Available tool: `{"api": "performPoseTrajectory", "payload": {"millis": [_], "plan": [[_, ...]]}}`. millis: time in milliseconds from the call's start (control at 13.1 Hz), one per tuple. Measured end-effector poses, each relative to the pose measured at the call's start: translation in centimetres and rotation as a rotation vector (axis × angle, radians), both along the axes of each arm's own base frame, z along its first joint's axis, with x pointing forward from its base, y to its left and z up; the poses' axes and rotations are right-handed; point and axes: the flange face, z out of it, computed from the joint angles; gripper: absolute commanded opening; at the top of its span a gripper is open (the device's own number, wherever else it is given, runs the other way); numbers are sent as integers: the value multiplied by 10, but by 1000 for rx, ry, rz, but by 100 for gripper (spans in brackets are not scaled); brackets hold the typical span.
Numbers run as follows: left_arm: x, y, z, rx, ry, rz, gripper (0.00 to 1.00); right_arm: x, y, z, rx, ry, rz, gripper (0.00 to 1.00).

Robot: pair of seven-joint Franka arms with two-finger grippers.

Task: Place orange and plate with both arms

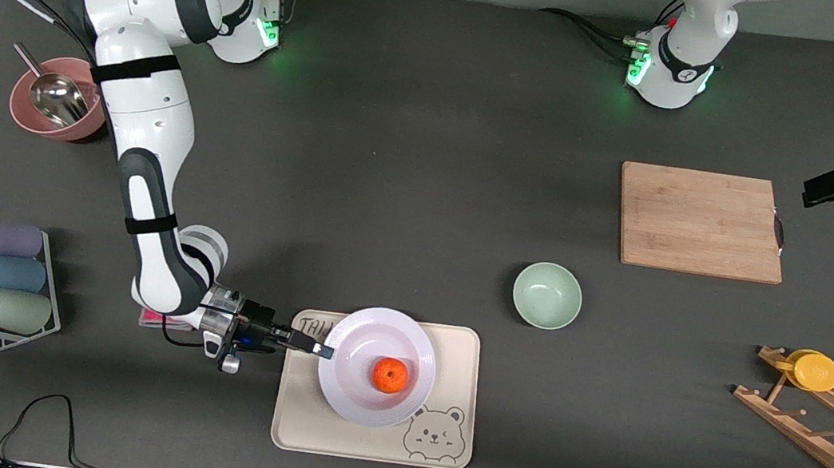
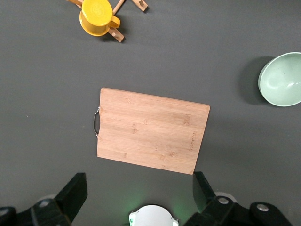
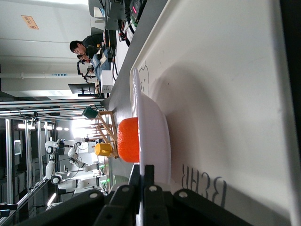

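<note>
The dark grey table [image 1: 407,184] carries a cream bear tray [image 1: 451,432] near the front camera, with the plate [image 1: 371,341] held just above it and the orange [image 1: 390,375] resting in the plate's well.

Your right gripper [image 1: 325,350] sits low at the plate's rim on the side toward the right arm's end; the right wrist view shows its fingers [image 3: 141,181] pinched narrowly on that rim. The plate looks level or nearly so above the tray.

Your left gripper [image 2: 138,197] waits high over the board [image 2: 153,136], jaws wide and holding nothing.

Judgement: the plate is being set down. Keep it level so the orange cannot roll, part the fingers only once the plate rests fully, then withdraw along the rim line.

The plate is glossy white with a wide rim; the orange is small, bright and dimpled.
</note>
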Motion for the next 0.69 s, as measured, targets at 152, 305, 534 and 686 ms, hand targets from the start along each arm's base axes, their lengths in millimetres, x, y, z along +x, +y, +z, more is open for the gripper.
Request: {"api": "performPoseTrajectory", "payload": {"millis": [152,305,534,686], "plan": [[1,-3,3,1,-6,-5,100,2,1,-1,1,-5,1,0],[1,-8,8,1,-16,-14,100,4,1,-3,0,-10,3,0],[3,-8,5,0,-11,-16,100,5,1,-7,-2,-21,6,37],[6,-3,-1,-2,2,-6,100,6,1,-9,-5,-22,9,56]]}}
